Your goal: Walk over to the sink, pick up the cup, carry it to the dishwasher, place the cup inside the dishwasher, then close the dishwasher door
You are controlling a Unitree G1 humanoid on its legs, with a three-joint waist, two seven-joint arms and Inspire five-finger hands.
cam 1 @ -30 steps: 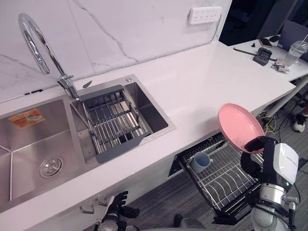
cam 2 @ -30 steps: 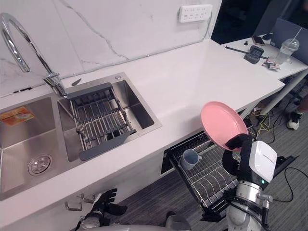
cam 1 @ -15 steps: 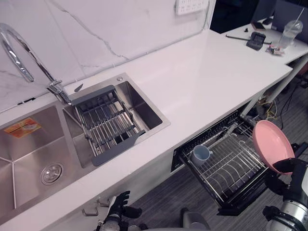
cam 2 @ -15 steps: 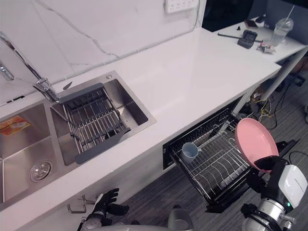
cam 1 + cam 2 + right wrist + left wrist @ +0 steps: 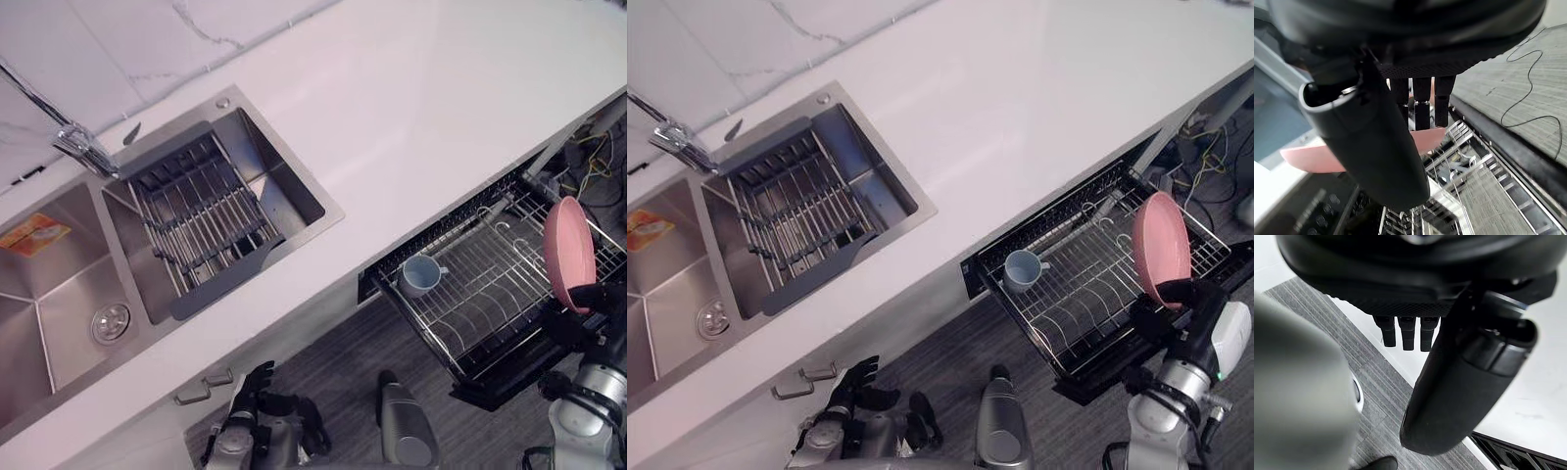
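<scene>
1. Cup [image 5: 421, 275]: a small pale-blue mug with a side handle. It sits in the wire rack [image 5: 1087, 299] of the open dishwasher, at the end nearer the sink, with its mouth showing towards the camera. Neither hand holds it.
2. Handling, as a judgement: the cup is probably light, rigid and glazed, so slick under hard fingers and liable to chip against the wires. A pinch over the rim and wall, or a hook through the handle, looks the surest hold.
3. Right hand [image 5: 1183, 311]: clenched on the lower rim of a pink plate [image 5: 569, 253], thumb on one face and fingers behind the other. The plate stands on edge over the far end of the rack, well apart from the cup. Whether it touches the wires cannot be told.
4. Left hand [image 5: 257, 385]: hangs low in front of the cabinet below the sink, fingers relaxed, holding nothing.
5. Dishwasher rack: pulled out from under the white countertop [image 5: 411, 108]; the cup is its one visible load, the plate slots bare.
6. Sink, two basins: the basin nearer the dishwasher holds a grey drainer rack [image 5: 196, 227], with no dishes seen on it. The other basin [image 5: 59, 294] shows a drain and an orange label, with the faucet [image 5: 73, 145] behind.
</scene>
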